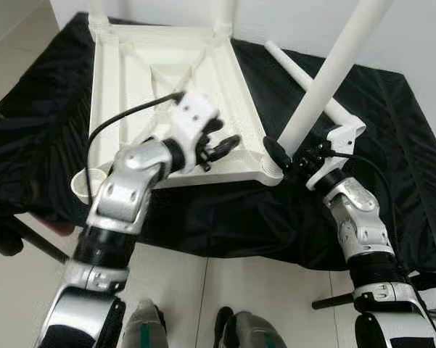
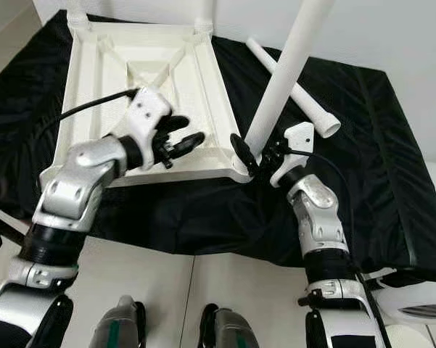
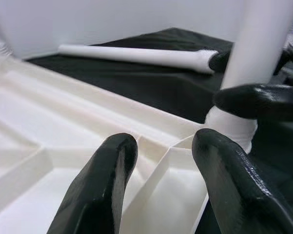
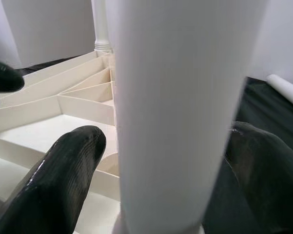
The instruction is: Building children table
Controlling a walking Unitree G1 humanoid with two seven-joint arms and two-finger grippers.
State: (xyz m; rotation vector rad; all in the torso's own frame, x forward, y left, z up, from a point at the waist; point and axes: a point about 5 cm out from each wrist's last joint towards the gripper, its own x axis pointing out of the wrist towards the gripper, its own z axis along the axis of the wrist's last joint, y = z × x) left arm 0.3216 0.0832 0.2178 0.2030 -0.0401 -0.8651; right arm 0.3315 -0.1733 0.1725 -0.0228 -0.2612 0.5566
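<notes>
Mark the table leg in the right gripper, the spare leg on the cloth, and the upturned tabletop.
Table leg (image 1: 326, 80), left eye view: middle of the shaft.
Right gripper (image 1: 290, 161), left eye view: fingers at the leg's base.
Spare leg (image 2: 305, 96), right eye view: lower shaft.
Upturned tabletop (image 1: 105, 94), left eye view: left rim.

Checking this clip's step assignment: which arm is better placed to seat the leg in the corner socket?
Right: the right gripper is clamped around the leg at the tabletop corner; the left gripper hovers open.
</notes>
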